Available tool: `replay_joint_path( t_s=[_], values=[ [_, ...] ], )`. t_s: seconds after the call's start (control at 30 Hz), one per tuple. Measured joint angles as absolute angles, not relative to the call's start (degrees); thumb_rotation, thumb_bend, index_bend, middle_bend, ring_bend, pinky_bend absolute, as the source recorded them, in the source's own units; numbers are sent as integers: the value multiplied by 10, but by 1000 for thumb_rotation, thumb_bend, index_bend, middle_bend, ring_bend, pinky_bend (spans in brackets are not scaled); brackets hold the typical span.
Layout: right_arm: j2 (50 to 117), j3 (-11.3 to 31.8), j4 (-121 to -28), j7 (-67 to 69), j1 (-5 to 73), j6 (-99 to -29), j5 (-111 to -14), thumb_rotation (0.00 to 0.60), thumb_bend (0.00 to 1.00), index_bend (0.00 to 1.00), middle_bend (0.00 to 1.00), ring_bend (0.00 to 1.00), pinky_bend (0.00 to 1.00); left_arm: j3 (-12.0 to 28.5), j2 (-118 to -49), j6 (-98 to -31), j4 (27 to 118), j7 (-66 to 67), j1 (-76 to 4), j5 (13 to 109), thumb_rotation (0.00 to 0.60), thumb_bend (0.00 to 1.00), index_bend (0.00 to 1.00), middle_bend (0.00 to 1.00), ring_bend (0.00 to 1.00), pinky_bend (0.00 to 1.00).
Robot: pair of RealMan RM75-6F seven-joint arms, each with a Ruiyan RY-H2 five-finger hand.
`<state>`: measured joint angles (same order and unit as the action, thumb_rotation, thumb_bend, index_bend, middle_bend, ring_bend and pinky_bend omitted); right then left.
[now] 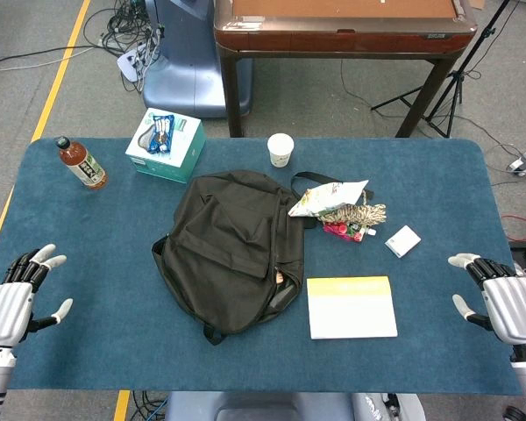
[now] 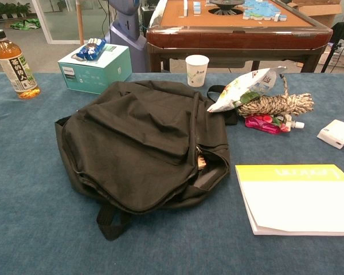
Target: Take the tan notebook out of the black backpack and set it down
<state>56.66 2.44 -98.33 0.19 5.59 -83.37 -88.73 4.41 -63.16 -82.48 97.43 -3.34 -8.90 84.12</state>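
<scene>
Notebook [image 2: 201, 162] edge peeking from backpack [image 1: 232, 250] opening, 4 o'clock side; likely stiff, light; pinch exposed edge. Left hand [image 1: 22, 294], right hand [image 1: 500, 294] spread, empty.

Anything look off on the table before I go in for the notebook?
Nothing spilled or damaged. The black backpack lies flat, zipper partly open on its right side, something tan just showing inside. Both hands, left hand and right hand, hold nothing.

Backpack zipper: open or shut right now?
Partly open. The backpack lies flat, and a gap along its right edge shows something tan inside. Whether that is the notebook, cannot tell.
</scene>
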Motion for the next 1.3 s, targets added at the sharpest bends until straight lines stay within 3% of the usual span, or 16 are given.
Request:
replay_joint_path(
  t_s=[0.53,0.8,1.3],
  values=[
    [521,55,-1020,-7,65,-850,-878,600,306,297,281,287,404,33,-647,-750,912,-124,-164,926,600,254,226,90,70,54],
    [510,60,-1038,-24,68,-848,-871,600,306,297,281,287,404,20,-708,-705,827,-165,-240,1002,600,253,215,88,62,54],
    [510,54,-1039,-26,60,-853,-870,600,306,297,281,287,404,-1,-800,-642,758,-145,-321,1023,600,252,161,18,4,46]
  ],
)
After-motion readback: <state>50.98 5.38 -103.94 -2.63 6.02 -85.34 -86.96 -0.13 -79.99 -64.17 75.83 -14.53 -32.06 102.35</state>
